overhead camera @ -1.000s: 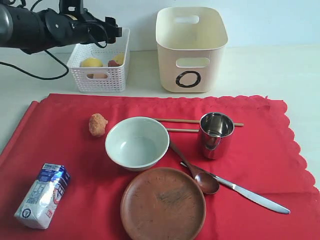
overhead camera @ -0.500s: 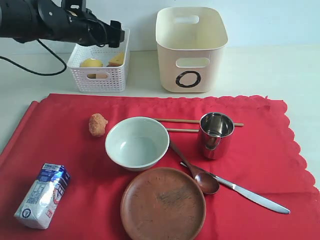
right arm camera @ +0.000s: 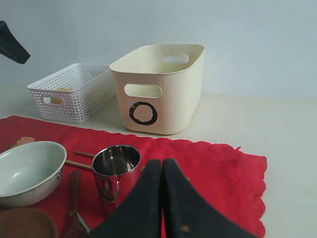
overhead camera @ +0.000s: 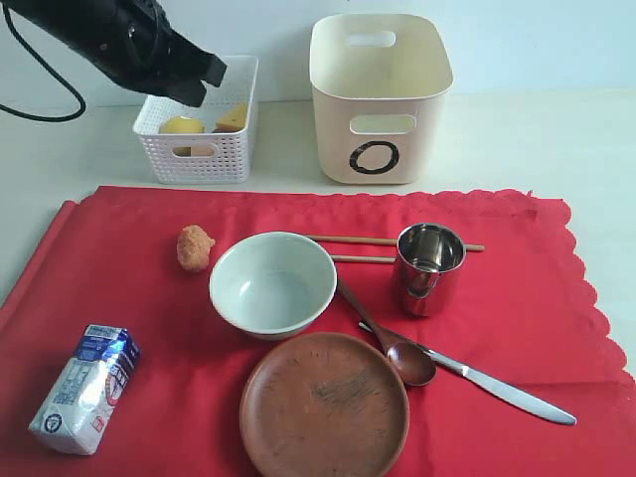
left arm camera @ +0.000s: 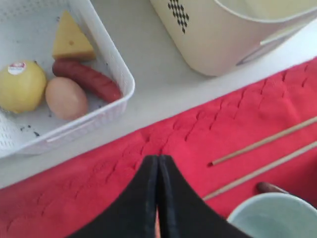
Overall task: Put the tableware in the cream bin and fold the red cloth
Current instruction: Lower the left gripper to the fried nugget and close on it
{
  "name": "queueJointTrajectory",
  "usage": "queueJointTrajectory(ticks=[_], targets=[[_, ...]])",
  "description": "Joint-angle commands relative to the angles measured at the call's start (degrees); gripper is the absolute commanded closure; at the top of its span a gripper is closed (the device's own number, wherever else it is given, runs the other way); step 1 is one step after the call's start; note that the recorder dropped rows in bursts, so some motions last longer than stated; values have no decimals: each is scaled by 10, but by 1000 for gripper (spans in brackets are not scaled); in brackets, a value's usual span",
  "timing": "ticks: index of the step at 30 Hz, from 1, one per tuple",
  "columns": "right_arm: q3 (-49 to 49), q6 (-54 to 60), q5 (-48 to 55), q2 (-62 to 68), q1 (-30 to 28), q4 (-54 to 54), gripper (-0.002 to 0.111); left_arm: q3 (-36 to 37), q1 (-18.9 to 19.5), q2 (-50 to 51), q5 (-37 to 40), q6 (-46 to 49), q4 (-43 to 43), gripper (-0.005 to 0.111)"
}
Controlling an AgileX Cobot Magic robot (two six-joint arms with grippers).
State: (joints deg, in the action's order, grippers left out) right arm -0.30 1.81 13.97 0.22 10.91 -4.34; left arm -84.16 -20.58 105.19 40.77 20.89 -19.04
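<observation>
Pale tabletop [overhead camera: 556,139] is carrying the cloth [overhead camera: 129,248], with bowl [overhead camera: 272,284], plate [overhead camera: 323,405], cup [overhead camera: 430,268], chopsticks [overhead camera: 368,240], spoon [overhead camera: 409,364] and knife [overhead camera: 507,393] lying on it. Behind, the bin [overhead camera: 381,94] is showing a black "O" [overhead camera: 374,157]. Carton [overhead camera: 84,390] print is reading as a blur. Left gripper [left arm camera: 158,168] and right gripper [right arm camera: 162,171] are clenching shut, empty.

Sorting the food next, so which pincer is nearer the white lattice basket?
Left. The left pincer hovers shut close by the white lattice basket; the right pincer is held back from the steel cup, with the basket far beyond.
</observation>
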Motion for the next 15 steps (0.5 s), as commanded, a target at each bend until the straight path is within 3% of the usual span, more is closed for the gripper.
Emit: queueJointTrajectory(ticks=[1, 11, 15], targets=[[3, 1, -3, -2, 1, -1, 108, 39, 0, -5, 30, -1, 5, 106], [3, 1, -2, -2, 1, -1, 108, 103, 0, 17, 5, 2, 14, 106], [3, 1, -3, -2, 1, -1, 108, 103, 0, 45, -2, 2, 15, 91]])
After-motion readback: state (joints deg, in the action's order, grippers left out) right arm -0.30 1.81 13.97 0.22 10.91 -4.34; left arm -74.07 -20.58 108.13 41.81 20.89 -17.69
